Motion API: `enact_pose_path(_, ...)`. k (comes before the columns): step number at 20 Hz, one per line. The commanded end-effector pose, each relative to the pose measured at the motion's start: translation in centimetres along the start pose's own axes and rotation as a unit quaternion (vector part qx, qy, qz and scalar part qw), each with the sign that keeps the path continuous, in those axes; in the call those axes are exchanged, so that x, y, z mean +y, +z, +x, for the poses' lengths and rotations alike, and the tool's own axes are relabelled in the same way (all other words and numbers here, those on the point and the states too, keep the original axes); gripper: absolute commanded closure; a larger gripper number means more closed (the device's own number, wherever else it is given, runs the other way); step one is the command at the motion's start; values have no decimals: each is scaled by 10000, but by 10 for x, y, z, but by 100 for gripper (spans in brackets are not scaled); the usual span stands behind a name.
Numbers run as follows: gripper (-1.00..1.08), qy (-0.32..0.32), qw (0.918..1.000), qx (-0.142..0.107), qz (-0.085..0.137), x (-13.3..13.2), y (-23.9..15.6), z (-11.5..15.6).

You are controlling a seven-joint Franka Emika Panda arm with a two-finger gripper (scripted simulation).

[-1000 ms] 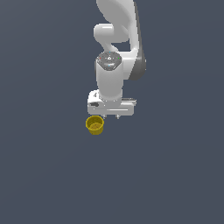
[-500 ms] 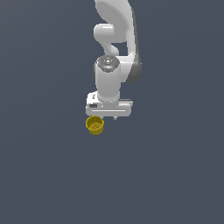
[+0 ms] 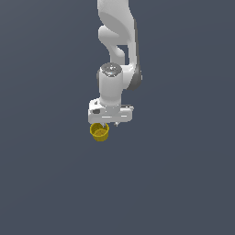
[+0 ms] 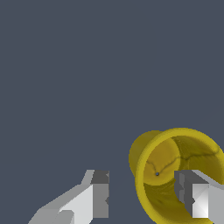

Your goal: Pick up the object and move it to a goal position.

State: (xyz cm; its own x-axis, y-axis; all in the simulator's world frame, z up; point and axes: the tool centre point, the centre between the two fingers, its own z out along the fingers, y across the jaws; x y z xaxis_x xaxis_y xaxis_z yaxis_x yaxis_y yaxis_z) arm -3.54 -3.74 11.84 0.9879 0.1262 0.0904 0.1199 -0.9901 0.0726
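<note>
The object is a small yellow cup (image 3: 99,132), hollow, its opening facing up toward the camera. It sits just below the white hand, toward the exterior view's left of it. My gripper (image 3: 111,124) is open and low over the cup. In the wrist view the cup (image 4: 162,159) lies partly under the gripper (image 4: 146,194). One finger (image 4: 194,197) hangs over the cup's hollow inside, and the other finger (image 4: 99,192) is outside its wall. Nothing is held. I cannot tell whether a finger touches the rim.
The cup rests on a plain dark grey-blue surface (image 3: 183,183). The white arm (image 3: 117,41) rises above the hand. No other objects show in either view.
The hand has shifted a little toward the exterior view's left and slightly lower, closer over the cup. The cup has not moved.
</note>
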Motion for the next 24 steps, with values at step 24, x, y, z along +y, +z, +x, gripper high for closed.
enact_pose_path(24,-20,-877,9938,645,-233,9,31,-32)
